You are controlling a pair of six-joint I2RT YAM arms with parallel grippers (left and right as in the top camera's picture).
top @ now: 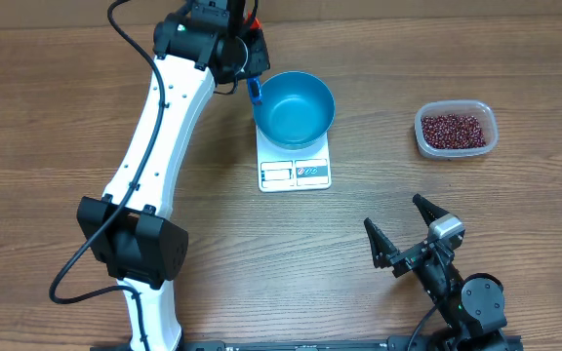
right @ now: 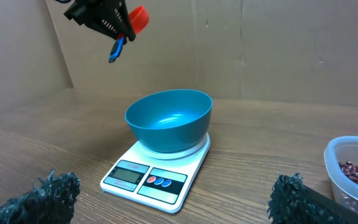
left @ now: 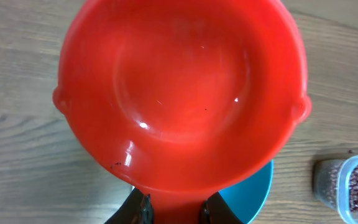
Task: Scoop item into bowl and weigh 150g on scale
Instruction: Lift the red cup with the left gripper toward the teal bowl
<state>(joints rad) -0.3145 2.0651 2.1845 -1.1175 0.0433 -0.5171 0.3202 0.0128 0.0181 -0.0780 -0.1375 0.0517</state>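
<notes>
Red round plastic scoop (left: 179,93) is held empty by the left gripper (left: 176,213), jaws nearly together and clamped on its handle. It is up in the air just beside the round deep bright blue bowl (top: 296,105). Bowl is seated on the small flat white rectangular kitchen scale (top: 294,174); nothing is seen inside it. Small dark red-brown beans (top: 452,128) are all lying in the clear rounded-rectangular plastic tub (top: 493,136), well apart from the scale. Step judged: first scoop not yet taken. Next move: scoop must be carried across to the tub, dipped into the beans, then brought over level. Right gripper (top: 403,237) is held well above the table, jaws wide apart, nothing held or touched.
</notes>
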